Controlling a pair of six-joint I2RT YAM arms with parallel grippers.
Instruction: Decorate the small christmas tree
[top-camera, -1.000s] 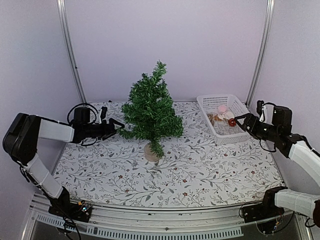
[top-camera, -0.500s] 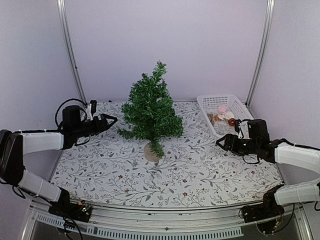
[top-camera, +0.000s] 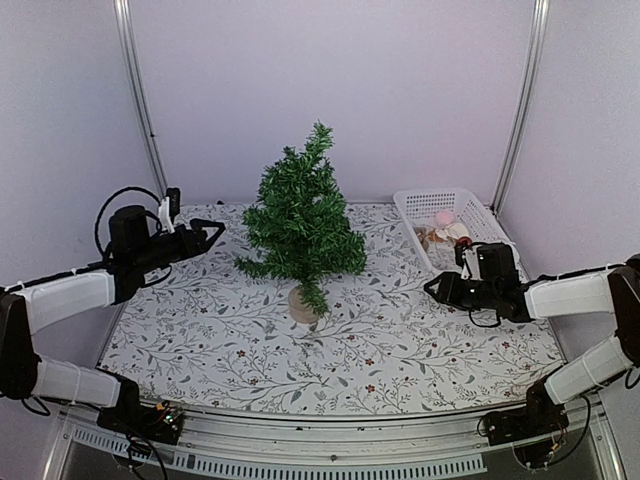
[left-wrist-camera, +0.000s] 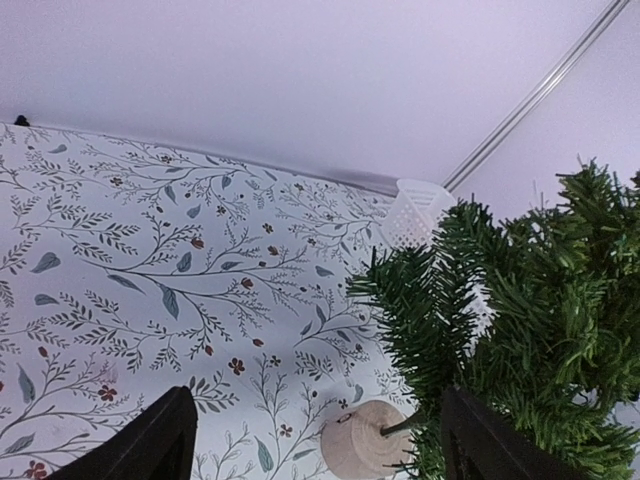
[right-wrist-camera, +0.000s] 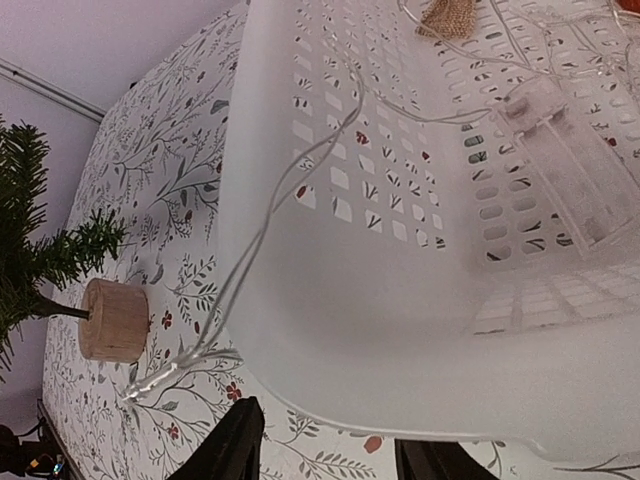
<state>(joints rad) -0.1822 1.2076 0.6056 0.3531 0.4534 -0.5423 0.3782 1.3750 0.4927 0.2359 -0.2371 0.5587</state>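
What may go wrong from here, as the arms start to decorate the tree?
1. The thin light wire runs from the white basket over its rim onto the table, by the open right pincer. Pulling it may drag the basket or snag the battery box.
2. The small christmas tree stands on a narrow wooden stump. The open left pincer, pointed at its branches, may tip it by pushing one.

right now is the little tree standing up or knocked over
Upright: the small christmas tree stands on its wooden stump, which sits flat on the table, with the tip pointing up.
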